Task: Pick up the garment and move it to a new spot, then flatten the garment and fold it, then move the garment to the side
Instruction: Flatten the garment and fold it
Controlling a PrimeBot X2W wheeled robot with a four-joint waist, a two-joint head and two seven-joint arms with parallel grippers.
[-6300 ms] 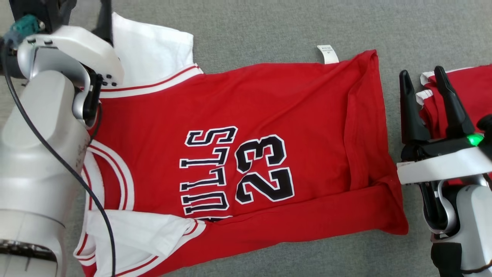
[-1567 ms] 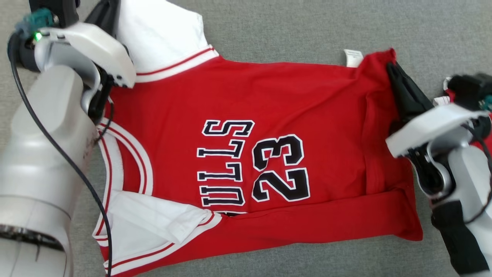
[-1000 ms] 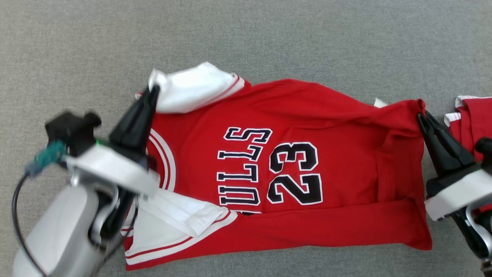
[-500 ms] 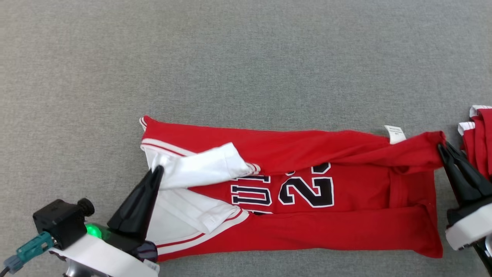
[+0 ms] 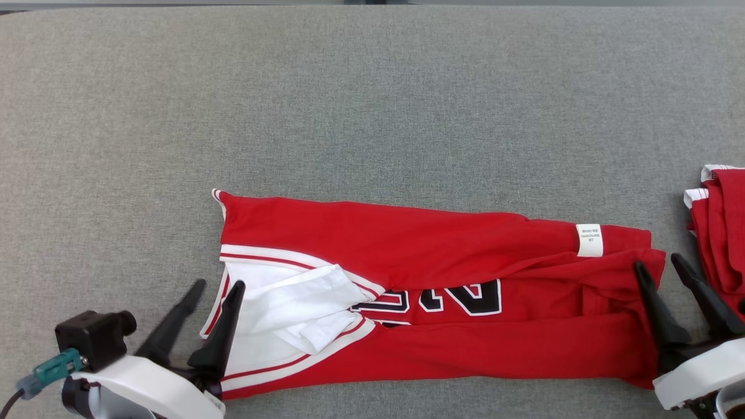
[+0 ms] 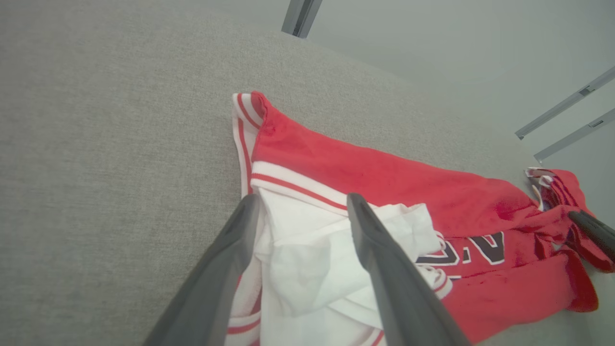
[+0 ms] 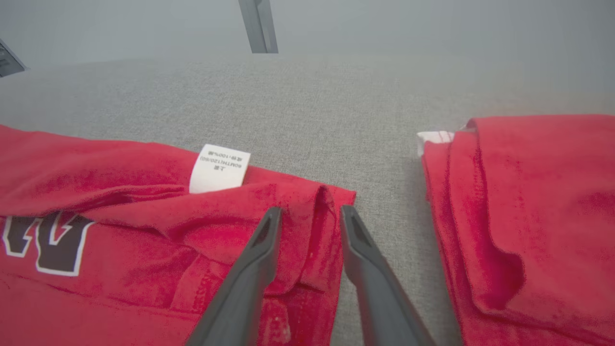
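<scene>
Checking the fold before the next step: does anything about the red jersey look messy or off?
Yes. The white sleeve at the left end of the jersey is bunched and creased, not flat, and the folded-over top flap lies slanted, leaving part of the black number showing.

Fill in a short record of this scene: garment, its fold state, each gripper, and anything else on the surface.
garment: red jersey with white trim, lying on grey surface
fold state: both long edges folded inward, print partly covered
label: white care tag facing up near right end
left gripper: open, at the white sleeve end
right gripper: open, at the hem end
other: second red garment, folded, to the right
</scene>
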